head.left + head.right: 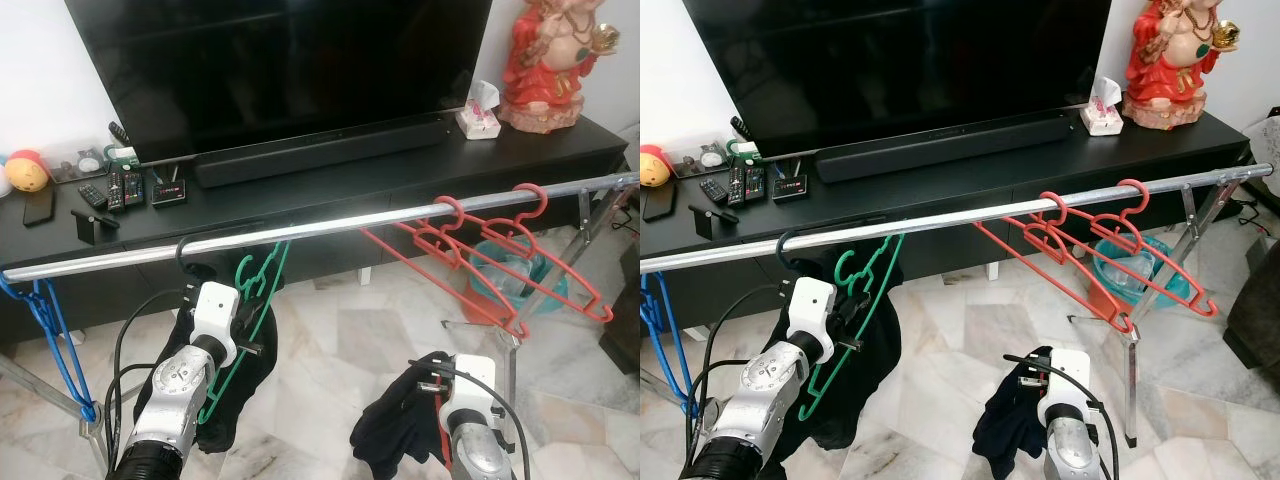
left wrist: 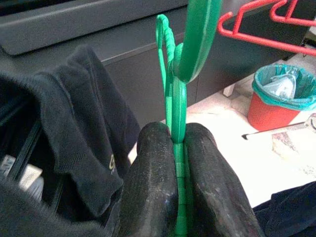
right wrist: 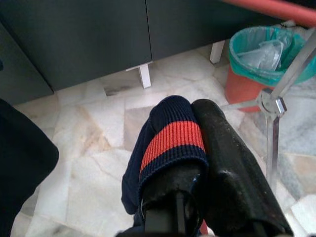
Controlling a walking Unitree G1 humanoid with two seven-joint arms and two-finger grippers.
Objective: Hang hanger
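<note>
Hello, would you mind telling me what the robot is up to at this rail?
The robot stands at a metal clothes rail in front of a TV cabinet. Its left gripper is shut on a green hanger, whose hook sits just below the rail, beside a black garment draped there. Its right gripper is lower down, holding a dark garment with a red stripe. Red hangers already hang further along the rail, and a blue hanger hangs at the left end.

A large black television (image 1: 290, 60) fills the upper centre, a soundbar (image 1: 320, 152) below it on the black console (image 1: 560, 140). Upper right — a red figurine (image 1: 550, 60) and tissue box (image 1: 478, 112). Left edge — remotes (image 1: 115, 188). A teal-lined red bin (image 1: 500, 275) sits lower right.
</note>
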